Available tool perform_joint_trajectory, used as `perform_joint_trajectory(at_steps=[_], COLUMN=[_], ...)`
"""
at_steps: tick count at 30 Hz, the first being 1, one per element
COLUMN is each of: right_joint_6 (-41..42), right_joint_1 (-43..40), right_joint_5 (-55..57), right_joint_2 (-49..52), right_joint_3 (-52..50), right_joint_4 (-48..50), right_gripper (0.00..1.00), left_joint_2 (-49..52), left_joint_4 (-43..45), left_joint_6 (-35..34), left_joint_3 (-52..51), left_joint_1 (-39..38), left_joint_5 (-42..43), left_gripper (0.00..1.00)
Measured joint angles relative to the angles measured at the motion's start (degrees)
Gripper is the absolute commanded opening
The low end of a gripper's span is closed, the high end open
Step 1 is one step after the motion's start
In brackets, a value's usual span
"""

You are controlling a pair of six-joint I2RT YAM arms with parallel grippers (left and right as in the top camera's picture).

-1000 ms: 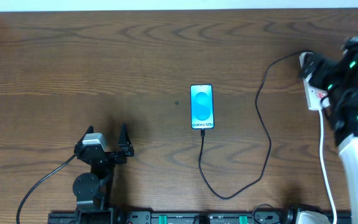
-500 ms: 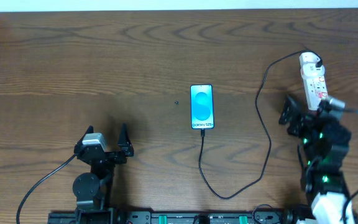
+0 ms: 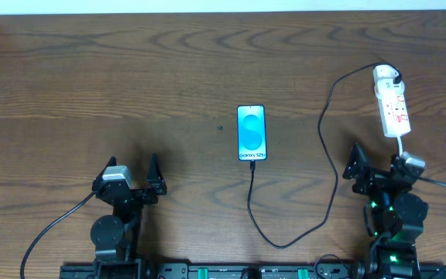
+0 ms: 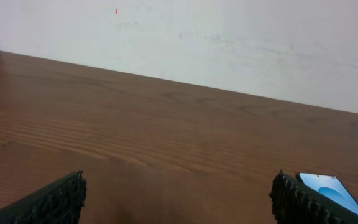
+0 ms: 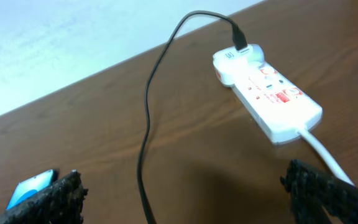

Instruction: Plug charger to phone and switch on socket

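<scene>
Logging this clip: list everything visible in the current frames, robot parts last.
phone: one, black-edged with a lit blue screen, flat at the table's centre.
charger: one, black cable looping from the phone's near edge to a white plug at the socket's far end.
socket: one, white strip with red markings, far right of the table.
lead: one, white, leaving the socket's near end.
table: one, dark brown wood.
wall: white, behind the table.
left gripper: one, black, open, near left.
right gripper: one, black, open, near right.
</scene>
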Motion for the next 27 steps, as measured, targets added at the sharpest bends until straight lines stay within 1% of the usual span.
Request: perform_joint_trajectory(at_steps=[6,15,22,25,27], right_joint_6=[0.02,0.0,-0.68,-2.75,-5.84], right_joint_1=[1.07,5.03,5.51,5.6,5.73], right_joint_5=[1.16,4.98,6.4,6.34,5.05], right_joint_2=[-5.9,-15.78,-23.17,-23.63,-23.63], right_joint_3=[-0.68,-0.68,-0.7,-0.7,-0.7], right_joint_4=[-3.37,-12.61,-12.66,-12.76,-12.81], right_gripper=[0.99,0.99,0.99,0.99,0.99], left_joint_2=[-0.02,0.0,-0.02,-0.02,-0.02], left_joint_4=[0.0,0.0,0.0,0.0,0.0], left_joint_6=[0.0,0.0,0.02,0.02,0.02], left_joint_3=[0.0,0.0,0.0,0.0,0.0], left_joint_1=[0.0,0.0,0.0,0.0,0.0], left_joint_5=[-0.02,0.0,0.0,0.0,0.0], left_gripper=[0.95,0.95,0.95,0.95,0.95])
